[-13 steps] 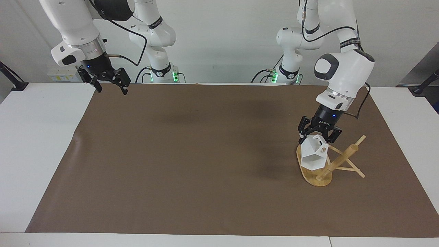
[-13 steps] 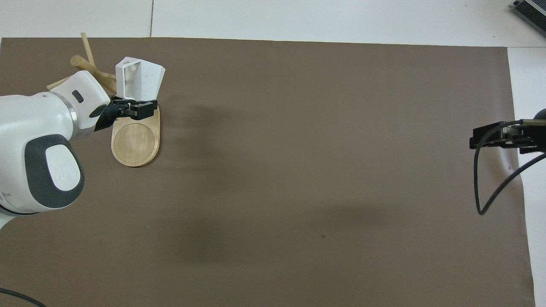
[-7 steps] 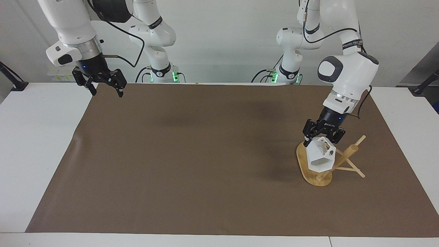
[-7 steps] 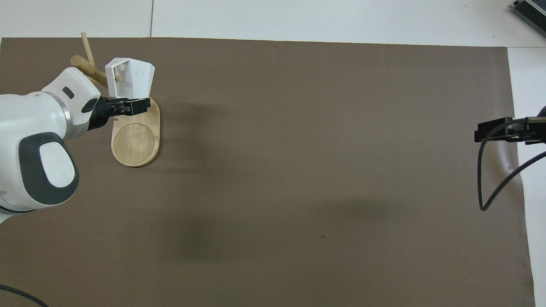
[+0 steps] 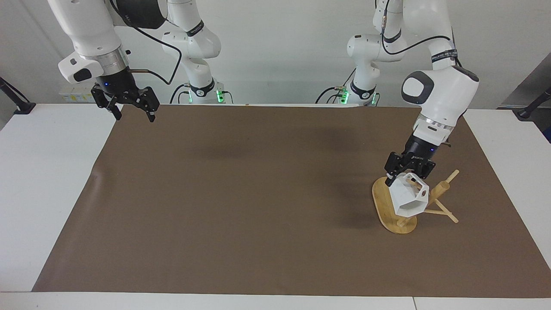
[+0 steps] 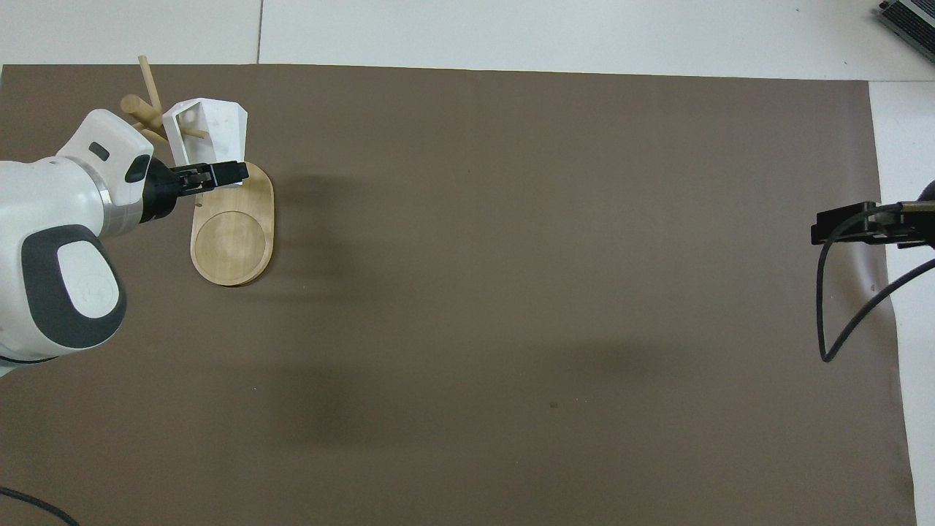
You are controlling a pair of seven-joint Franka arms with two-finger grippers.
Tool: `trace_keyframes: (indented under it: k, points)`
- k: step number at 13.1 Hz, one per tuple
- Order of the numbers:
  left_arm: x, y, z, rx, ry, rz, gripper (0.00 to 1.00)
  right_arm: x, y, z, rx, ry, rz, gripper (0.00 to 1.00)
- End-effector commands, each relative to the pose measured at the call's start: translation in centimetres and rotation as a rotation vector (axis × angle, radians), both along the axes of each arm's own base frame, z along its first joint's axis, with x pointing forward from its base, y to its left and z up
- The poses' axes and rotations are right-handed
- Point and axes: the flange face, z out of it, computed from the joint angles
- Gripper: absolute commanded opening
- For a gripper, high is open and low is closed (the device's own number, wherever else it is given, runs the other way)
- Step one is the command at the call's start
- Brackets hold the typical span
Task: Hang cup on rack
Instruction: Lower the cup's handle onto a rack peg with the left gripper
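Cup [image 5: 410,199]: little white faceted thing, up in the air, tilted over, right at the rack's pegs. One thin peg looks like it's poking into or past the cup's open side from overhead, can't say for sure it's hooked.

Rack [image 5: 389,211]: bamboo mug tree, and it's upright. The oval base lies flat on the brown mat, post and pegs standing up at the left arm's end of the desk.

Left hand [image 5: 403,175]: clamped on the cup's upper edge, hanging over the rack's base. Fingers held wide across the cup.

Right hand [image 5: 131,113]: spread wide, holding nothing, parked up in the air over the mat's corner at the right arm's end of the desk. That arm's just waiting.

Mat [image 5: 258,198]: big brown sheet covering most of the white desk [image 5: 47,181], a small wrinkle on its edge at the right arm's end.

Where it all is: cup and rack sit together at the left arm's end, well apart from the right hand.
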Motion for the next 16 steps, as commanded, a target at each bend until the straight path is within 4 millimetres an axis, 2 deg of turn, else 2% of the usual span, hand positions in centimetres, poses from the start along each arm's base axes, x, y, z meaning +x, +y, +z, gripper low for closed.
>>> trace_keyframes:
  k: [1, 3, 4, 5, 6, 9, 12, 14, 16]
  points:
    - [0.2, 0.1, 0.0, -0.015, 0.025, 0.064, 0.00, -0.5, -0.1, 0.1, -0.019, -0.009, 0.077, 1.00]
    - [0.1, 0.2, -0.1, -0.018, 0.037, 0.068, 0.00, -0.5, -0.3, 0.1, -0.019, -0.009, 0.082, 1.00]
    - [0.1, 0.2, -0.1, -0.019, 0.038, 0.067, 0.23, -0.5, -0.2, 0.1, -0.017, -0.006, 0.078, 1.00]
    - [0.2, 0.1, 0.0, -0.019, 0.037, 0.065, 0.58, -0.5, 0.0, 0.0, -0.010, -0.002, 0.080, 1.00]
    - [0.1, 0.1, -0.1, -0.013, 0.038, 0.054, 1.00, -0.6, 0.0, -0.1, -0.005, 0.000, 0.076, 1.00]
    - [0.3, -0.4, 0.6, -0.022, 0.060, 0.039, 1.00, -0.4, -0.3, -0.3, -0.004, 0.004, 0.072, 1.00]
    - [0.6, -0.6, 3.2, -0.016, 0.122, -0.014, 1.00, -0.4, -0.5, -0.3, -0.004, 0.004, 0.069, 1.00]
    - [0.3, 1.2, 5.0, 0.066, 0.167, -0.051, 1.00, -0.4, -0.5, -0.3, -0.004, 0.004, 0.069, 1.00]
    - [-1.2, 1.4, 7.5, 0.133, 0.232, -0.104, 1.00, -0.4, -0.5, -0.3, -0.004, 0.004, 0.069, 1.00]
